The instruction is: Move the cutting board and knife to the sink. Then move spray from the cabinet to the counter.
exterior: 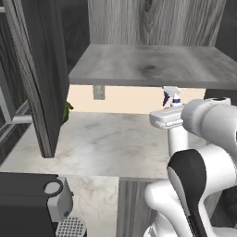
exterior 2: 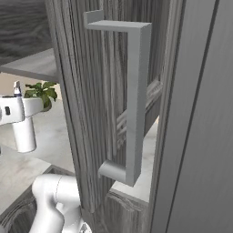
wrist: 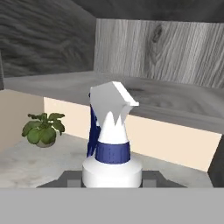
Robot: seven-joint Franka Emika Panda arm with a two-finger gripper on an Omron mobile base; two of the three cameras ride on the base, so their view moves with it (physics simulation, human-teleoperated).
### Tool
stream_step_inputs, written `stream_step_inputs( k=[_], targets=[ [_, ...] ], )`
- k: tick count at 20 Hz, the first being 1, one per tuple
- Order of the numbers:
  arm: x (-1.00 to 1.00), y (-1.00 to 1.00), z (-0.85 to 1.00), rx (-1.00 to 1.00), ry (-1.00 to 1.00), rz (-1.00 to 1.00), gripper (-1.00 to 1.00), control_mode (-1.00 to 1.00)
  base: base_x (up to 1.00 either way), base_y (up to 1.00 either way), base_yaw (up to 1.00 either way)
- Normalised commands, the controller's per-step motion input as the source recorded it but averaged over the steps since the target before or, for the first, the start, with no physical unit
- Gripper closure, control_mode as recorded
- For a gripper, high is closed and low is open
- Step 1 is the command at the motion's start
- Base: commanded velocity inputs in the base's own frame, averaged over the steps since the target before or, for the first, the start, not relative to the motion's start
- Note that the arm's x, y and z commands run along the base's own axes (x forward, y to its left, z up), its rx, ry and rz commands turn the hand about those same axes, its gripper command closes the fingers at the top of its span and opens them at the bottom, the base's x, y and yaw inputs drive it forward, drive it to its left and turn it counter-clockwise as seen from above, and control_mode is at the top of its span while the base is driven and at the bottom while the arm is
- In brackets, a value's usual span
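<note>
In the hand view the white spray, with its blue collar and blue-and-white trigger head, stands upright between my dark fingertips; my gripper is shut on its body. From the left base view the spray's nozzle pokes up above my white hand. It sits just below the front edge of the cabinet's grey shelf and over the pale marbled counter. The spray's tip also shows at the left of the right base view. The cutting board, knife and sink are out of view.
The tall dark cabinet door hangs open on the left. Another door with a grey bar handle stands close on the right. A small potted plant sits at the back of the counter, near a wall outlet. A dark appliance stands at lower left.
</note>
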Motion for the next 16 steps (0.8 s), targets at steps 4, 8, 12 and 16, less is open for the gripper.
stream_step_inputs(
  k=[4, 8, 12, 16],
  targets=[
    [0.31, 0.0, -0.99, 0.0, -0.17, 0.13, 1.0, -1.0, 0.0, 0.0, 0.0],
    [0.34, 0.0, -0.94, 0.0, -0.13, 0.13, 1.0, -1.0, 0.0, 0.0, 0.0],
    [0.25, 0.0, -0.99, 0.0, -0.15, 0.14, 1.0, -1.0, 0.0, 0.0, 0.0],
    [0.33, 0.0, -0.92, 0.0, -0.18, 0.11, 1.0, -1.0, 0.0, 0.0, 0.0]
  ],
)
